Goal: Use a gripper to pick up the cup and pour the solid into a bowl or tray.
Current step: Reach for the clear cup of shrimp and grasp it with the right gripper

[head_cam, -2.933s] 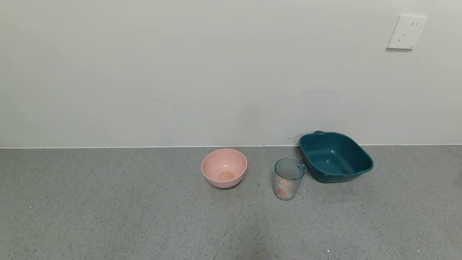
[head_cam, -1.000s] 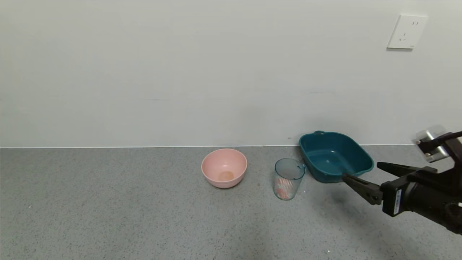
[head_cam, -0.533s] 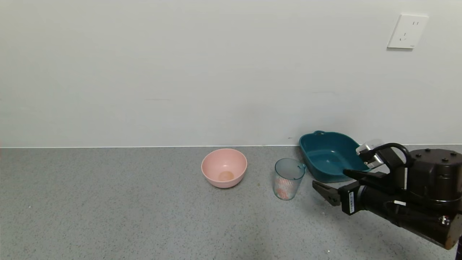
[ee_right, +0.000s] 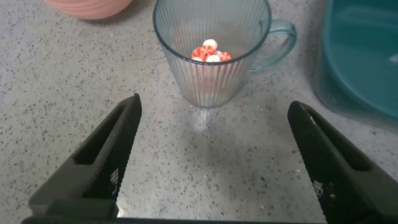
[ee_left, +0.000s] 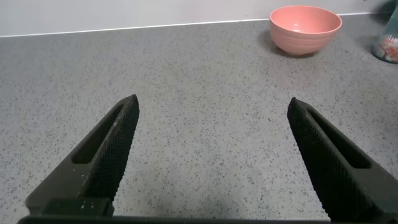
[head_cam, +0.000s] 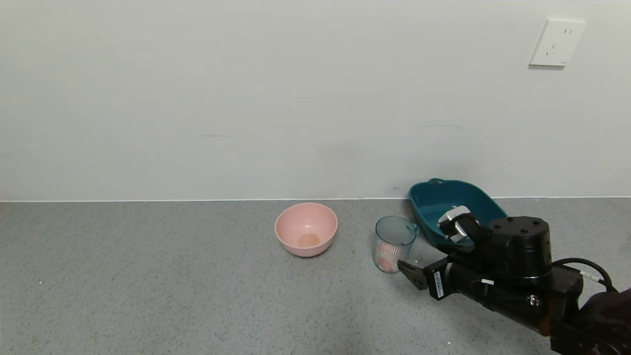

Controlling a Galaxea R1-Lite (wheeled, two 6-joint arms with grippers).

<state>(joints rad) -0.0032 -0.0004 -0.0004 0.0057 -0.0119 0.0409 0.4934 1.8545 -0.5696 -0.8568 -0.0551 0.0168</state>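
Grey speckled desk (head_cam: pixel 172 296) runs back to a plain pale wall with a white socket plate (head_cam: pixel 557 43) high on the right. Low over the desk at the right, the right gripper (ee_right: pixel 211 155) has its jaws spread wide and holding nothing; the right wrist view shows the two dark fingers (ee_right: pixel 106 155) splayed on either side of the cup, which stands just ahead of them and not yet between them, untouched. In the head view the nearer finger comes close to the cup's base on its right. That cup (head_cam: pixel 394 242), a translucent pale blue ribbed mug, stands upright on the desk with its handle turned toward the basin. The solid (ee_right: pixel 210 53), a small heap of red-orange and white round pieces, lies at the bottom of the cup. Just beyond the cup, to its right and near the wall, sits the dark teal basin (head_cam: pixel 434 197), partly hidden behind the black arm; its small loop handle is on the far rim. A round pink bowl (head_cam: pixel 306 229) stands to the left of the cup, apart from it. The left gripper (ee_left: pixel 211 155) hangs over bare desk well to the left, its jaws likewise wide open and holding nothing, with the pink bowl far ahead of it.
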